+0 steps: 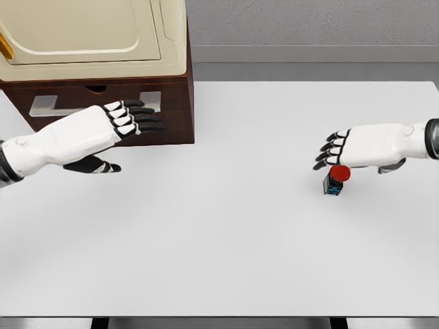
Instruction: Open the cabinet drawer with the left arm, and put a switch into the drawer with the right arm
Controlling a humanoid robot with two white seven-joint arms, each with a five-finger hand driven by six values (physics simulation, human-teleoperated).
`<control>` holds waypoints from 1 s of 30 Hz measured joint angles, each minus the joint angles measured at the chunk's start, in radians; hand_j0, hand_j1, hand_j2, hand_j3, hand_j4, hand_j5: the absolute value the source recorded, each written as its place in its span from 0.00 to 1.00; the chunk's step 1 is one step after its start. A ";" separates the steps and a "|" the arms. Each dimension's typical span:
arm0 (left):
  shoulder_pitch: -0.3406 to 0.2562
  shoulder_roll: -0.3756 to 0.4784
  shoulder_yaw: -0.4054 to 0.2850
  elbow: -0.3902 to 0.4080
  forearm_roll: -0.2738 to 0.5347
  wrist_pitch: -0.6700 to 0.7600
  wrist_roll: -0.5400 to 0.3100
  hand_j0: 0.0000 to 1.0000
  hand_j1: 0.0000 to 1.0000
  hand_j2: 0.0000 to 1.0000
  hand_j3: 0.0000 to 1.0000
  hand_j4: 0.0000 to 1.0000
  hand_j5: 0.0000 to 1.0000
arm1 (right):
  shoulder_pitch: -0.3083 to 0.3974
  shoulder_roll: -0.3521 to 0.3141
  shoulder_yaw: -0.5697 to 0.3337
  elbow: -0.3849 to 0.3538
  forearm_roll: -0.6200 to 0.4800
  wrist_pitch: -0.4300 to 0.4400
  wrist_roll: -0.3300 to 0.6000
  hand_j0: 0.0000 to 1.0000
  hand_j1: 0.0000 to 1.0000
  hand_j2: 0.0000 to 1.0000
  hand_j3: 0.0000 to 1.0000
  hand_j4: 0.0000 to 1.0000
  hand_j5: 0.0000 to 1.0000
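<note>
On the right side of the white tabletop [226, 240], the switch [335, 179] stands upright: red round cap on a small dark body with a blue mark on its side. It's well apart from the cabinet.

Right robot hand [346, 151] is just above and behind the switch, arm coming in from the right edge. Fingers [330, 147] are loosely curled, pointing left, and hold nothing. Can't tell if the hand touches the red cap; in this view they overlap at the hand's lower edge.

Far left, at the back corner of the tabletop: dark brown wooden cabinet [175, 103] with a cream-coloured appliance [96, 34] on top. Drawer [89, 103] front shows a light metal handle plate [51, 106] and sits flush, shut.

Left robot hand [120, 127] is in front of the drawer face, arm entering from the left edge. Fingers [140, 116] stretched out straight, pointing right across the cabinet front, thumb [99, 166] hanging below. Grips nothing; whether the fingertips touch the drawer front can't be told.
</note>
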State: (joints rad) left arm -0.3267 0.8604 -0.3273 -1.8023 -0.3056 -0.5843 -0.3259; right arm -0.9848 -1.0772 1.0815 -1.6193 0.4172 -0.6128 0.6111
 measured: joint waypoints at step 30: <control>-0.046 -0.099 -0.054 0.106 -0.021 0.231 -0.028 1.00 1.00 1.00 1.00 1.00 1.00 | -0.006 0.099 0.054 0.132 0.022 0.000 0.000 1.00 1.00 1.00 1.00 1.00 1.00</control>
State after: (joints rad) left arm -0.3728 0.7611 -0.3810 -1.6968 -0.3266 -0.3536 -0.3537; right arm -0.9910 -0.9786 1.1356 -1.4874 0.4391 -0.6128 0.6111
